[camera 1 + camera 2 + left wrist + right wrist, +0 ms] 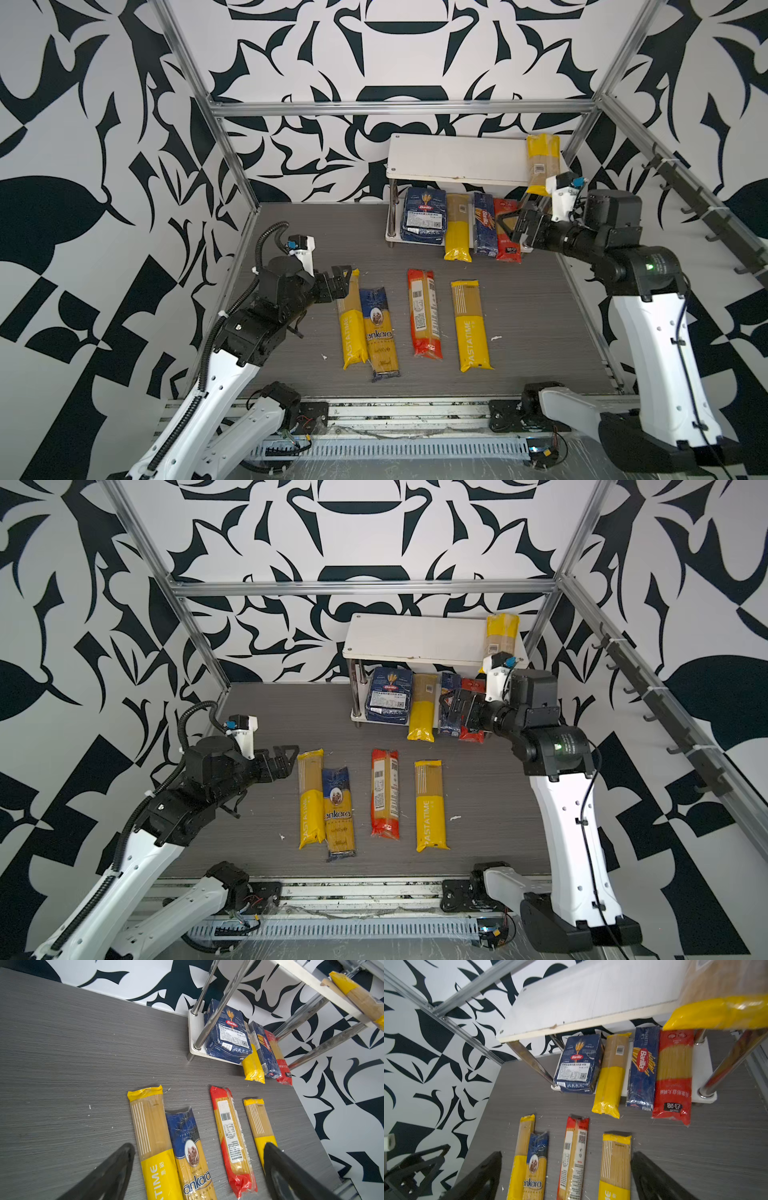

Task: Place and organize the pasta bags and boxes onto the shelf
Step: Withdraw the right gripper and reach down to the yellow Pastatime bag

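Dragging of ankara bag (380, 336), lower centre, is risked if touching PASTATIME bag (351, 328) is lifted; left gripper (345, 282), right gripper (508, 227) are spread empty.

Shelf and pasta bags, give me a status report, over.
Left hand open, empty, beside the leftmost bag. Right hand open, empty, at the shelf front. Four bags left on the table; nothing blocking.

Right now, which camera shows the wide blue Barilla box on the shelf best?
The right wrist view: the wide blue box faces the camera, with its label clear. In the left wrist view a chrome post crosses it. Both top views show it small, under the upper board.
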{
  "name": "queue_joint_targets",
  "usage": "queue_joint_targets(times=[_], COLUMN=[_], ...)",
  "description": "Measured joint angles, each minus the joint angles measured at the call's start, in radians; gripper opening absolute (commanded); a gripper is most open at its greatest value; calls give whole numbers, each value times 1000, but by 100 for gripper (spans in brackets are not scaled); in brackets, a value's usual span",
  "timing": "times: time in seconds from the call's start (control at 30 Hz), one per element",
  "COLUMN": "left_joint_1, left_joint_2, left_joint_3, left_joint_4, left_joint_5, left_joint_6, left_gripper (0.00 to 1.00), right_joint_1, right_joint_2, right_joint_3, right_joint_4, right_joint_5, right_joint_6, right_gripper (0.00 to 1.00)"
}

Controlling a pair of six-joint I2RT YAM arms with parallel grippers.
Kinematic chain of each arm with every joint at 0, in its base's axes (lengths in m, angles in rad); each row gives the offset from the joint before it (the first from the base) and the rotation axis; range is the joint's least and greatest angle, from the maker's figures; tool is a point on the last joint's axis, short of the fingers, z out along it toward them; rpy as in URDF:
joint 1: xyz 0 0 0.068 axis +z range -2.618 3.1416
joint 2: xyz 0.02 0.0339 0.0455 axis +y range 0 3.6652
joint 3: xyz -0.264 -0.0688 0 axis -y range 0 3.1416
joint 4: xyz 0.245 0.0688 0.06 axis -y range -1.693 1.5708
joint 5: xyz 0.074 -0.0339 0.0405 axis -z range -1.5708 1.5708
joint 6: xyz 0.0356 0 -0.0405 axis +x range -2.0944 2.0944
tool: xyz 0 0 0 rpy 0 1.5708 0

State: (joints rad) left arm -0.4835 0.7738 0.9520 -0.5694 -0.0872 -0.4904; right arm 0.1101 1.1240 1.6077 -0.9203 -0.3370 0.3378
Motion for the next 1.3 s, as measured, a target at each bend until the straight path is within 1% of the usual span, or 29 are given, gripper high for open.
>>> queue_joint_targets(times=[0.3,0.43,0.6,0.73,0.87,1.07,1.3], left_joint_1=[0,0,0,0,0,0,0], left_joint_2=[-69,-89,-93,-72,-51,5,117], left_joint_3=[-60,-88,-110,-116,-155,-194,-205], left_joint_4=[-51,-57,-58,-45,-1,55,139], left_joint_5=[-7,-10,-15,-14,-2,14,29], left_joint_6=[-44,-61,-77,-87,-90,-90,-90], left_gripper=[99,99,99,99,99,99,99], right_joint_1=[131,160,198,256,316,348,349], right_joint_2=[-124,-183,-238,-239,-223,-171,-72], right_joint_3=[-283,-389,-562,-709,-821,-894,-919], right_joint_4=[35,53,103,141,156,191,259], right_joint_5=[18,23,28,64,135,222,257], right_joint_6=[20,30,55,89,124,134,147], right_gripper=[100,99,100,99,98,98,98])
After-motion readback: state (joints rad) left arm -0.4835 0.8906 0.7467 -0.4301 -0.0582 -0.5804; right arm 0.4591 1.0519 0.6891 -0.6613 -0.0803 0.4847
